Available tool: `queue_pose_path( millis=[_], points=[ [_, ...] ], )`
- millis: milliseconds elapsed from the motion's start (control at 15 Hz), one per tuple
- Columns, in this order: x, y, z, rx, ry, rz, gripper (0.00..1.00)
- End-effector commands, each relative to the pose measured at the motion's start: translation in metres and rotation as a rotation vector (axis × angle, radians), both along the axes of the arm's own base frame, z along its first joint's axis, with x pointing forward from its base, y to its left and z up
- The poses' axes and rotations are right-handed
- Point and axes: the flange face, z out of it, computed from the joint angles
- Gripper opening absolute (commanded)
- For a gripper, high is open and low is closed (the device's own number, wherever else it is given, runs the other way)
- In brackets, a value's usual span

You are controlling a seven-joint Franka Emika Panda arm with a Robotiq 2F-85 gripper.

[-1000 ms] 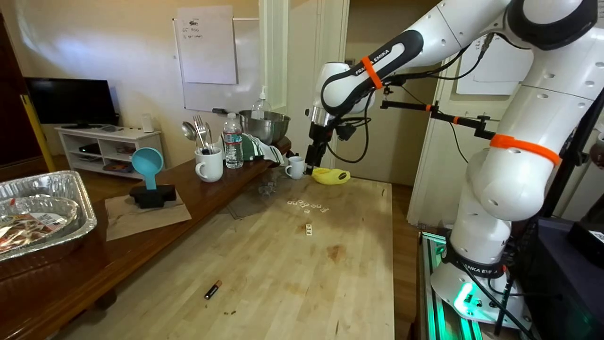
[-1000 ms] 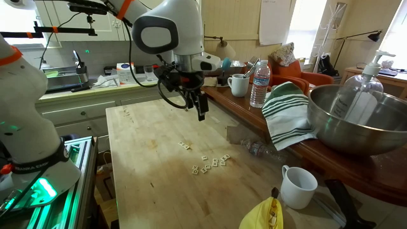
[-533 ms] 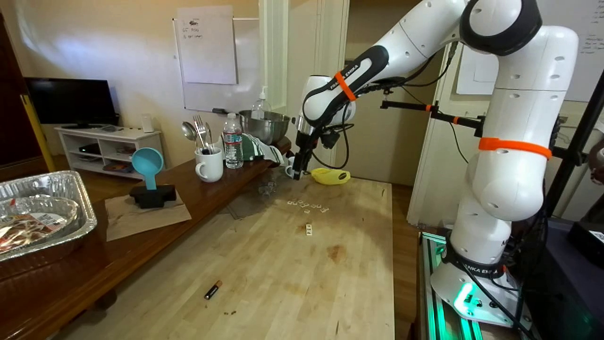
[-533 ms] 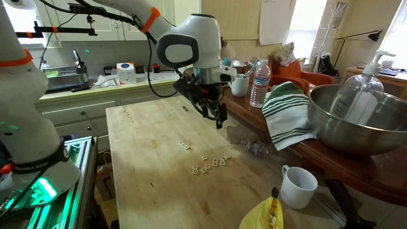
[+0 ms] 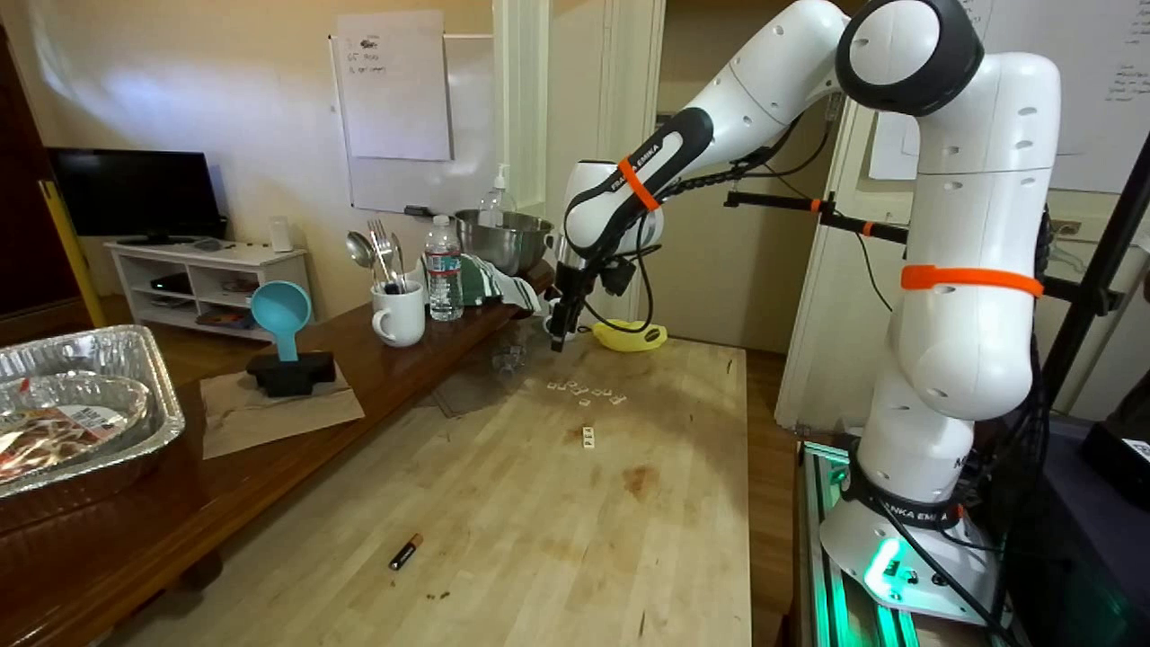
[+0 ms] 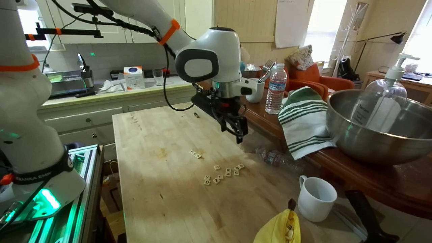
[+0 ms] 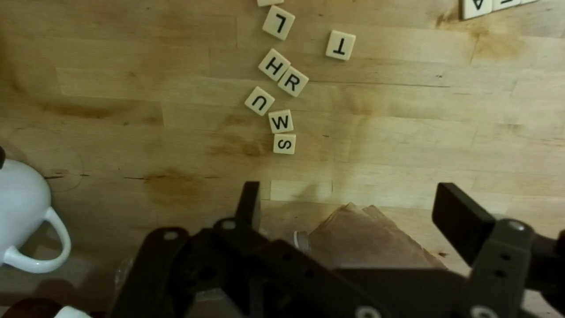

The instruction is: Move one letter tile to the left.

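Observation:
Several small cream letter tiles lie loose on the wooden table. The wrist view shows an S tile (image 7: 284, 144), a W tile (image 7: 280, 121), a U tile (image 7: 259, 101), touching H and R tiles (image 7: 293, 81), a T tile (image 7: 340, 45) and an L tile (image 7: 278, 22). A short row of tiles (image 7: 477, 6) is cut off at the top right; the same row of tiles (image 6: 195, 154) shows whole in an exterior view. Open and holding nothing, my gripper (image 7: 348, 194) hovers above the table, with the S tile nearest its left finger. In an exterior view the gripper (image 6: 239, 139) hangs beside the loose group.
Below the jaws lies brown paper (image 7: 366, 243), with a clear bottle (image 6: 273, 158) beside it. A white mug (image 6: 317, 199) and a yellow banana-shaped pouch (image 6: 275, 229) stand at one end. A raised dark counter (image 5: 225, 503) runs along the table; a battery (image 5: 405, 551) lies farther off.
The arm has swung across the table toward the raised counter and come lower, with the gripper nearing the brown paper and bottle. The tiles have stayed where they were.

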Motion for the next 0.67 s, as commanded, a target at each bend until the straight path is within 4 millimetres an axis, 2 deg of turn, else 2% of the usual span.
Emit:
queue_pose_path(
  millis=[0, 200, 600],
  points=[
    [-0.001, 0.001, -0.002, -0.008, -0.011, 0.025, 1.00],
    [0.004, 0.000, -0.012, -0.016, -0.007, 0.097, 1.00],
    [0.013, -0.013, -0.037, -0.012, -0.038, 0.228, 1.00]
  ],
)
